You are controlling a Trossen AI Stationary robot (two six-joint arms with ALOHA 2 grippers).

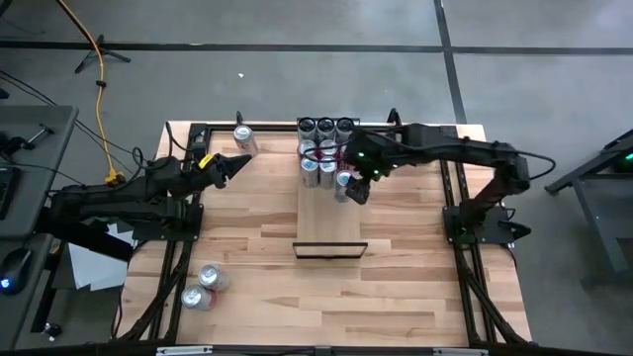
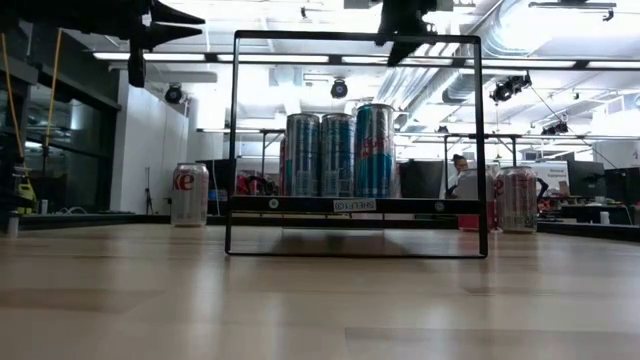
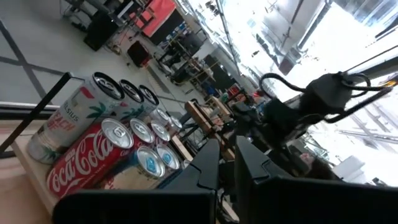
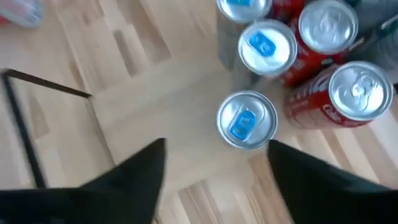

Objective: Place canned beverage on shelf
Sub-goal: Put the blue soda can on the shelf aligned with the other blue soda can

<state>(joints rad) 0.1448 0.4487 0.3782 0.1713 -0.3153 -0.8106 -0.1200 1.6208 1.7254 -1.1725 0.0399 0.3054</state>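
Observation:
The shelf (image 1: 331,220) is a pale wood panel lying in the middle of the table, with a black frame (image 1: 330,249) at its near end. Several cans (image 1: 324,138) stand on its far end. The nearest of them, a silver can with a blue tab (image 4: 247,120), stands alone at the shelf's right edge. My right gripper (image 4: 214,163) hangs open above this can, its fingers on either side of the can top and clear of it. My left gripper (image 1: 237,164) is shut and empty over the table's far left, near a standing silver can (image 1: 244,138).
Two cans (image 1: 203,287) stand near the table's near left corner. The low view shows the shelf board raised on the black frame (image 2: 355,205) and another can (image 2: 517,200) to its right. Black rails (image 1: 457,213) run along the table's sides.

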